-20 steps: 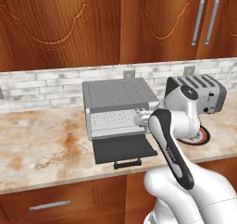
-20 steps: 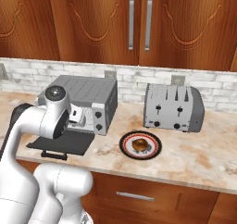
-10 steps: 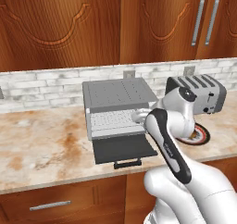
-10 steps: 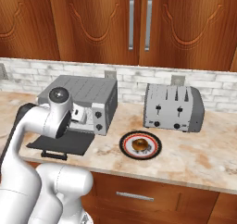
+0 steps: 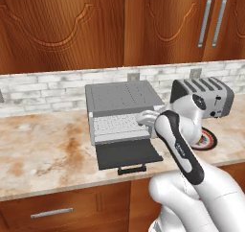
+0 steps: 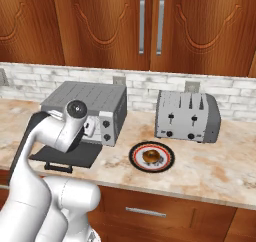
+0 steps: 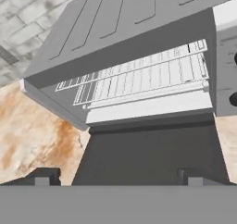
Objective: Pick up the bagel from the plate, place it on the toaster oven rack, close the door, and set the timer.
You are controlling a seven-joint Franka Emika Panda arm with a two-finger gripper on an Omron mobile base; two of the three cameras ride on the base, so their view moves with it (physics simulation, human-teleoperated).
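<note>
Left base view: the door (image 5: 125, 154) lies dropped open on the bench (image 5: 43, 154), rack (image 5: 117, 126) exposed. Right base view: the bagel (image 6: 151, 156) sits on the plate (image 6: 138, 157) beside the toaster (image 6: 187, 117). Hand view: jaws (image 7: 118, 176) spread wide, empty, over the open door.

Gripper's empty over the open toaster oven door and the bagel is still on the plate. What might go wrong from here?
1. The open gripper hangs just above the dark grey drop-down door; dropping lower could strike it.
2. The small golden-brown bagel sits on the red-rimmed round plate beside the silver four-slot toaster; a wide swing there might clip the toaster.
3. The bagel could slip off the front of the silver wire rack.
</note>
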